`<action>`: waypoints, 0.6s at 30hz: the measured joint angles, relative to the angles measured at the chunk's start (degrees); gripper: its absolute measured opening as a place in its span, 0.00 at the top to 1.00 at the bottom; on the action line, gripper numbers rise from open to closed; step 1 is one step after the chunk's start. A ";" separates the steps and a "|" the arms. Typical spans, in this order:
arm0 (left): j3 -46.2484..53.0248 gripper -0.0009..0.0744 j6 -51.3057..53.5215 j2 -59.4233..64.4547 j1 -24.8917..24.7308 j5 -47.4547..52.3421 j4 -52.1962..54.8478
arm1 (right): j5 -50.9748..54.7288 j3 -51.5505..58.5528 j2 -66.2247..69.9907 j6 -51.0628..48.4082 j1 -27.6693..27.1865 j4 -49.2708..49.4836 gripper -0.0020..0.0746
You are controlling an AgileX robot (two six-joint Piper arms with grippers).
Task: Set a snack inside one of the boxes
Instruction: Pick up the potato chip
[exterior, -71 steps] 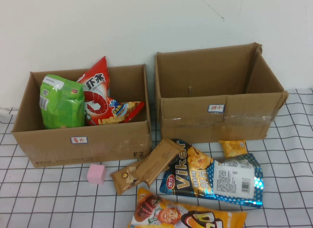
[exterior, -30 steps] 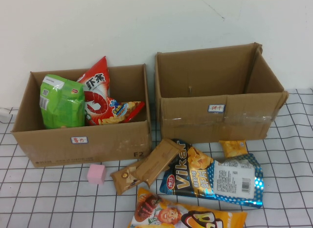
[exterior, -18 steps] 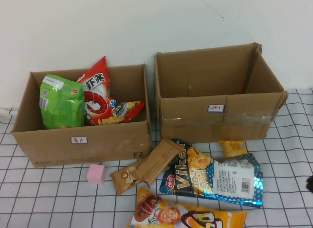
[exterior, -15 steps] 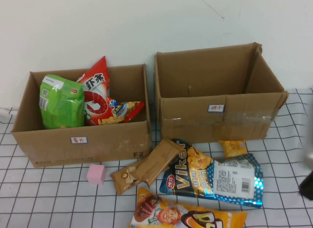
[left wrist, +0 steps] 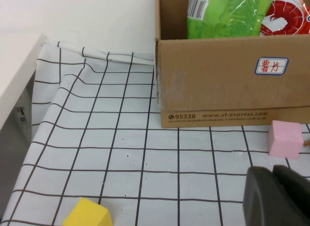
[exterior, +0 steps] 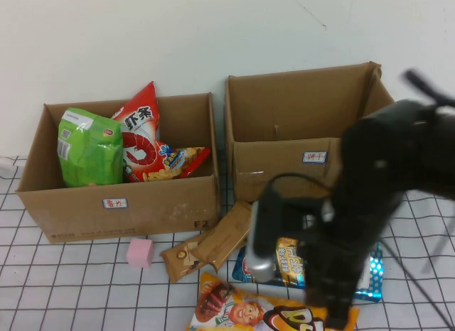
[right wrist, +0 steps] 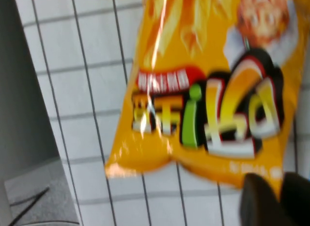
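Since 0.5 s ago the right arm has swung in over the snacks in front of the 2 boxes

Right end effector point(right wrist: 271, 199) hangs well above the yellow snack bag point(exterior: 274, 313) on the table point(exterior: 71, 288), fingers close together, holding nothing. Left end effector point(left wrist: 278, 197) sits high above the table, fingers nearly together, empty. Left box point(exterior: 117, 203) holds 3 bags; right box point(exterior: 313, 167) stands beside it

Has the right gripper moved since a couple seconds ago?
Yes. The right gripper has swung in from the right, now over the yellow snack bag before the right box.
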 joint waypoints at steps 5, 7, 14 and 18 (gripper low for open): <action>0.00 0.99 0.11 0.00 0.00 0.00 0.00 | -0.81 -3.28 6.43 0.00 1.22 1.92 0.36; 0.00 0.99 0.11 0.00 0.00 0.00 0.00 | -2.45 -3.84 8.83 0.00 1.63 2.06 0.20; 0.00 0.99 0.11 0.00 0.00 0.00 0.00 | -10.98 -3.98 15.22 0.91 3.38 -0.13 0.08; 0.00 0.99 0.11 0.00 0.00 0.00 0.00 | -15.07 -4.07 18.18 1.87 3.39 -0.01 0.07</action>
